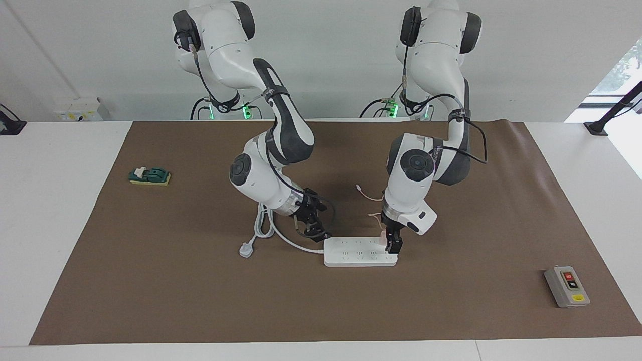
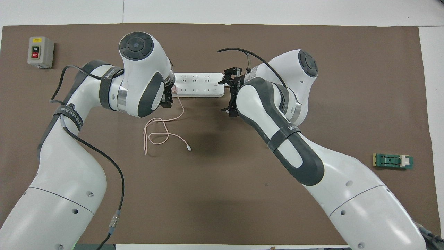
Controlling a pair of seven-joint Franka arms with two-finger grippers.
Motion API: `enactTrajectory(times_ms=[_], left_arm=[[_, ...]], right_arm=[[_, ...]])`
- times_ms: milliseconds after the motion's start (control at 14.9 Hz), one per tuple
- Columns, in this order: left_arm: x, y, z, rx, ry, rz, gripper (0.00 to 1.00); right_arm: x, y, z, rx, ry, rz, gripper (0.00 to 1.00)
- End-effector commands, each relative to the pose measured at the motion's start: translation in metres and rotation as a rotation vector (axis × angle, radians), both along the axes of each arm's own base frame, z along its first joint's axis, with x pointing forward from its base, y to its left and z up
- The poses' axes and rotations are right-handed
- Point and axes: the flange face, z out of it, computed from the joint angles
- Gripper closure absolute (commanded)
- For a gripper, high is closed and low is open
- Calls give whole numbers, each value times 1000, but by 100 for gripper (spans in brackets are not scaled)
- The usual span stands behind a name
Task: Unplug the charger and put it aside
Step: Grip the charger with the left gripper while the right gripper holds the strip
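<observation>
Presently the charger (image 1: 382, 237) sits plugged into the power strip (image 1: 358, 252) at that strip's end toward the left arm's side, near the middle of the brown mat (image 1: 150, 301). The left gripper (image 1: 392, 244) is down on it, fingers still spread wide and only starting to close. Its pink cable (image 2: 163, 130) runs from the plug toward the robots' edge of the mat and lies in a loose loop on the mat.

The right gripper (image 1: 312, 229) stands at the strip's other end, where the white cord (image 1: 281, 235) leaves it. It appears low and close to the strip, its fingers spread wide, but whether it bears on the strip I cannot tell.

Assessment: the step in hand is the grasp. To do the pull well, the strip should be held down at the cord end, and the left gripper should draw the charger straight up along the pins, without rocking it sideways. A tilted pull risks dragging the strip along or slipping off the small cube. The loose cable needs watching when the charger is carried aside. A grey switch box (image 1: 567, 286) near the corner at the left arm's end and a green block (image 1: 149, 175) toward the right arm's edge lie well apart from the work.
</observation>
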Motion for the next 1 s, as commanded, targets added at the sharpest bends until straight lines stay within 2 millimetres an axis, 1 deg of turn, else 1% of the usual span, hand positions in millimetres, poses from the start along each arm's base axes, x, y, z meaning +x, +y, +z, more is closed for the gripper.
enactTrajectory(times_ms=[0, 67, 134, 201, 268, 335, 469, 603, 669, 803, 937], left_arm=[[-10, 2, 4, 24, -22, -1, 20], [-10, 2, 4, 24, -22, -1, 29], [-11, 4, 2, 27, -20, -4, 48], [-11, 5, 2, 31, -26, -10, 62], [-11, 6, 2, 41, -32, -16, 81], [-11, 6, 2, 41, -34, -18, 91], [-13, 7, 0, 41, -32, -17, 100], [-12, 8, -1, 34, -47, -18, 100], [-12, 8, -3, 34, -47, -20, 100], [-12, 8, -3, 35, -49, -22, 100], [-12, 9, -2, 34, -52, -21, 100]], right_arm=[[18, 13, -21, 13, -26, 15, 0], [20, 12, -23, 6, -39, 8, 0], [20, 11, -31, 1, -33, 5, 0], [20, 12, -37, -2, -31, 7, 0], [24, 14, -38, -1, -41, 12, 0], [29, 15, -41, -6, -59, 27, 0], [37, 19, -46, -8, -80, 40, 0], [40, 19, -48, -9, -81, 38, 0], [41, 21, -45, -7, -87, 42, 0], [43, 20, -45, -9, -95, 40, 0], [50, 19, -41, -1, -108, 36, 0]])
